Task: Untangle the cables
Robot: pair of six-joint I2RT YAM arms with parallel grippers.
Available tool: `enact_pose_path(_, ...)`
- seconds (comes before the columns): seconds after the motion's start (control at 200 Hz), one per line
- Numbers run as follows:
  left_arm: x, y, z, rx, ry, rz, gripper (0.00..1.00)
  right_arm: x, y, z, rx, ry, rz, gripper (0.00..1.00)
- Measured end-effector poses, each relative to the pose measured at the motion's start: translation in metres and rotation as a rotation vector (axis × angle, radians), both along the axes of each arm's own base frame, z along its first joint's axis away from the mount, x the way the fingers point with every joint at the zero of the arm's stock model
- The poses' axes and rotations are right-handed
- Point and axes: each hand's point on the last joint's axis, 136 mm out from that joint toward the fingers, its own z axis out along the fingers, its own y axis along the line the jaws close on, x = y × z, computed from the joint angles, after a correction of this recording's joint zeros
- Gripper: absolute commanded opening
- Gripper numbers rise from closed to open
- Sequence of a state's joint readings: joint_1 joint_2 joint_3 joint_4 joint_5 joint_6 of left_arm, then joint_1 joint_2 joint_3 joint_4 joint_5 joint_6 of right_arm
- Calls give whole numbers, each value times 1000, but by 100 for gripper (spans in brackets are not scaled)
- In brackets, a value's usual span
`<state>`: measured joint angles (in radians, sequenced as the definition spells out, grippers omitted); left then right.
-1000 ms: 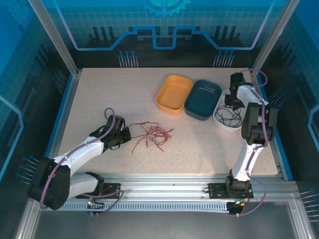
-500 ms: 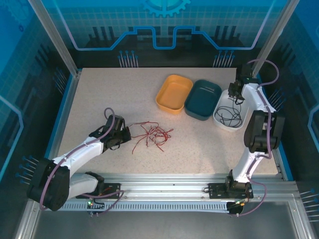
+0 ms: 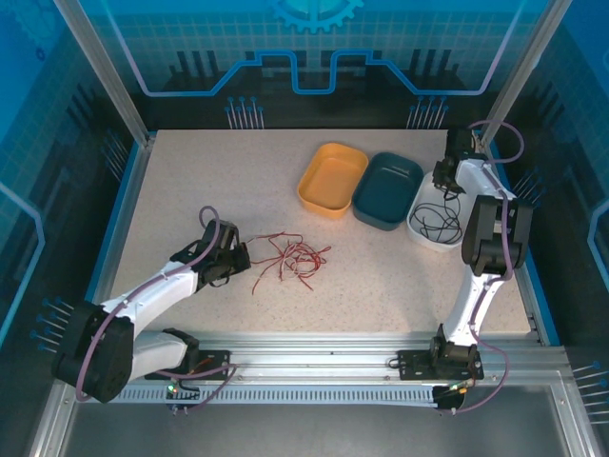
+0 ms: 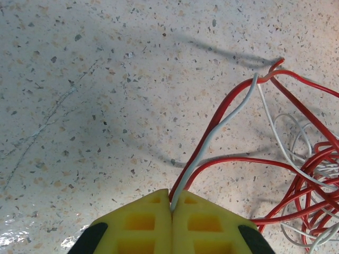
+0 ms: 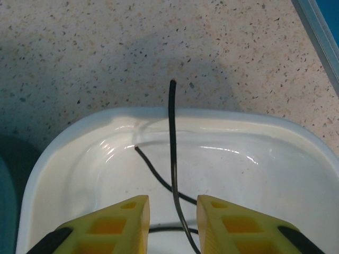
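Left pincer (image 4: 171,202) pinches red and white cables (image 4: 220,127) beside the tangle (image 3: 290,257) on the desk (image 3: 190,181), right pincer (image 5: 172,203) hangs spread over a black cable (image 5: 172,132) in the white tray (image 5: 254,120); pulling both pinched strands together could tighten the knot.

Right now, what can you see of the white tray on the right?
The white tray is a shallow, glossy, plastic-looking dish with rounded corners. It sits flat on the table, at its right side, beside a dark teal tray. A thin black cable lies looped inside, one end poking past its rim. The right gripper hovers above it, jaws apart.
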<state>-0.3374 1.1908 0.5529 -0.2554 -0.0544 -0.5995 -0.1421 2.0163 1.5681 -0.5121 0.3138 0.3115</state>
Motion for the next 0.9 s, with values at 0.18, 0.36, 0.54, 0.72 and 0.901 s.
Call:
enact_pose_path(0.18, 0, 0, -2, 2, 6, 0, 0, 11, -7, -10, 1, -3, -13, 29)
enact_pose_path(0.36, 0, 0, -2, 2, 6, 0, 0, 17, -7, -23, 5, 11, -11, 15)
enact_pose_path(0.54, -1, 0, -5, 6, 17, 0, 0, 18, -6, -28, 11, 17, -9, 0)
enact_pose_path(0.72, -1, 0, -6, 8, 23, 0, 0, 13, -6, -25, 5, 11, -1, 0)
enact_pose_path(0.901, -1, 0, -7, 8, 23, 0, 0, -4, -2, -3, -20, -18, 20, 0)
